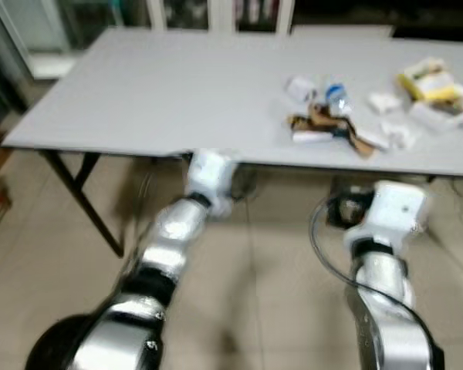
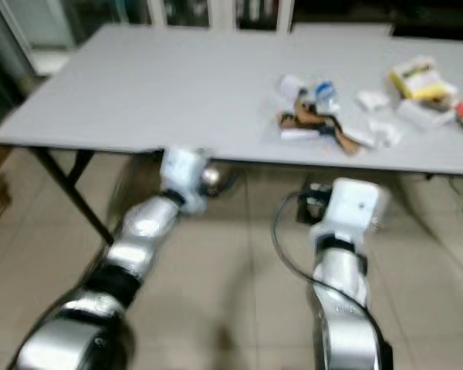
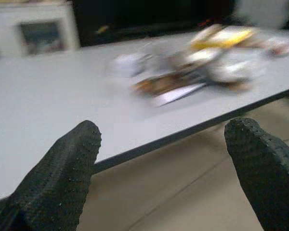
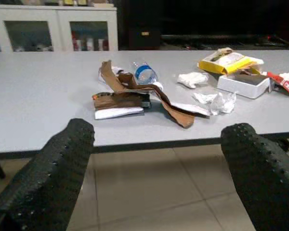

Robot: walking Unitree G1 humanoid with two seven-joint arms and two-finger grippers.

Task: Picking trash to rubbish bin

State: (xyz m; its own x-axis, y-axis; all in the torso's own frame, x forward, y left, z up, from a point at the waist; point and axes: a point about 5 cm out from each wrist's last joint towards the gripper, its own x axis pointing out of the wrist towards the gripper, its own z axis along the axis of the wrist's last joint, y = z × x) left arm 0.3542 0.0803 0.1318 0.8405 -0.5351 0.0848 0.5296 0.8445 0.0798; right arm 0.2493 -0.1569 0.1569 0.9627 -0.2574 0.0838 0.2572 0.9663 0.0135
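Trash lies on the right part of a long grey table (image 1: 162, 92): a brown paper strip and wrapper (image 4: 130, 98), a small plastic bottle (image 4: 144, 73), crumpled white tissues (image 4: 216, 102), a white box (image 4: 243, 84) and a yellow packet (image 4: 226, 61). Both arms reach forward toward the table's near edge. My left gripper (image 3: 166, 168) is open and holds nothing. My right gripper (image 4: 159, 168) is open too, facing the trash pile from just short of the edge.
Black folding table legs (image 1: 81, 193) stand at the left over a beige tiled floor (image 1: 270, 293). White glass-door cabinets (image 4: 53, 29) line the far wall. A cable (image 1: 324, 247) loops beside my right wrist.
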